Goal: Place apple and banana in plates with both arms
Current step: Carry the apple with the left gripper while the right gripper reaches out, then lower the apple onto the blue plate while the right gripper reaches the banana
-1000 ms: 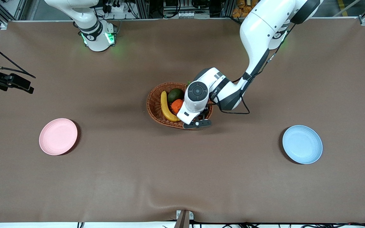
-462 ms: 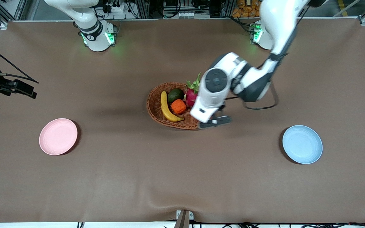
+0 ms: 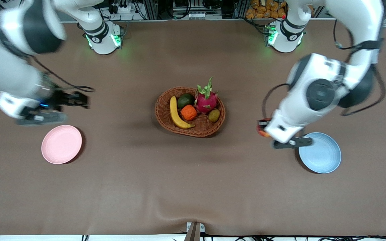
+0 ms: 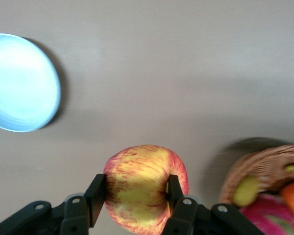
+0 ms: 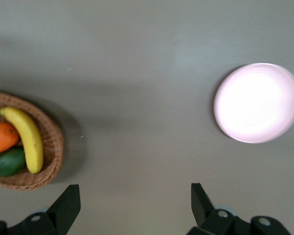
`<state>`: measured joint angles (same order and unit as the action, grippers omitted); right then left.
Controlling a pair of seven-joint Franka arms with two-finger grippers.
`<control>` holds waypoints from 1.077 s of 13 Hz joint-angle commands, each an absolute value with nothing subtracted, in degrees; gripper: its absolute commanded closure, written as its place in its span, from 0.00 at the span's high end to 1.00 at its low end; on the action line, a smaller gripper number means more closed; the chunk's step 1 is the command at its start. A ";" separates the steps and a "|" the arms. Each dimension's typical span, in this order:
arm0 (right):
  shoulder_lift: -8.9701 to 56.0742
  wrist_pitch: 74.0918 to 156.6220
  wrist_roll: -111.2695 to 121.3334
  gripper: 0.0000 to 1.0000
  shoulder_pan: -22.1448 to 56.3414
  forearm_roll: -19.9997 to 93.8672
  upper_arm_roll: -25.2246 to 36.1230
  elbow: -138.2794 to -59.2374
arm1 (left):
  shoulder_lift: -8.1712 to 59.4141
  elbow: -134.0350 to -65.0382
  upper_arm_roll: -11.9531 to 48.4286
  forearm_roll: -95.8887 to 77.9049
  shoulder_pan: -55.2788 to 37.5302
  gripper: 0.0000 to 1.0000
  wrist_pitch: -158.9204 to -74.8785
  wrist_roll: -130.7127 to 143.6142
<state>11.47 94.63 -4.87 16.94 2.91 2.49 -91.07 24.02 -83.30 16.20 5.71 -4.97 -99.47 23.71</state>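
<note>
In the front view, the apple [image 3: 262, 128] is being carried by the left gripper [image 3: 269, 131] over bare tablecloth [image 3: 193, 187] about midway between the basket and the light blue plate [image 3: 323, 155]. The banana [image 3: 177, 113] is lying in the wicker basket [image 3: 163, 115] with an orange fruit [image 3: 188, 112], a dragon fruit [image 3: 206, 100] and two green fruits. Wide open cloth is being left between the basket and each plate. The right gripper [image 3: 37, 115] is being held high above the cloth, behind the pink plate [image 3: 61, 144].

In the left wrist view, the apple [image 4: 142, 188] is being clamped between the two fingers [image 4: 96, 196], with the blue plate [image 4: 20, 83] well apart and the basket [image 4: 264, 169] at the edge.

In the right wrist view, the right gripper [image 5: 134, 203] is being held with its fingers [image 5: 68, 203] wide apart and nothing between them, over bare cloth between the basket [image 5: 51, 147] holding the banana [image 5: 27, 137] and the pink plate [image 5: 257, 103].
</note>
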 commanded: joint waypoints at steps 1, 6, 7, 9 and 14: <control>18.62 93.95 -5.01 1.00 21.43 4.13 3.16 -86.66 | 22.24 -85.86 16.87 5.10 1.90 0.00 -97.65 14.10; 25.66 100.19 -4.92 1.00 27.05 7.21 3.16 -86.57 | 23.64 -92.00 16.79 5.27 9.91 0.00 -100.79 5.02; 26.53 100.28 -4.92 1.00 27.51 7.29 3.16 -86.40 | 23.64 -94.72 16.87 5.27 11.15 0.00 -103.51 3.70; 29.69 103.25 -4.83 1.00 28.73 7.56 3.08 -86.31 | 23.73 -99.03 16.79 5.27 13.61 0.00 -108.87 0.89; 29.36 103.89 -3.96 1.00 37.69 6.95 2.64 -81.65 | 27.50 -99.93 16.79 5.71 20.21 0.00 -118.54 -11.67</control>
<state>29.57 105.85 -4.74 34.36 6.35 2.17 -85.37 26.28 -100.20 16.16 5.66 18.52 -115.25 -7.93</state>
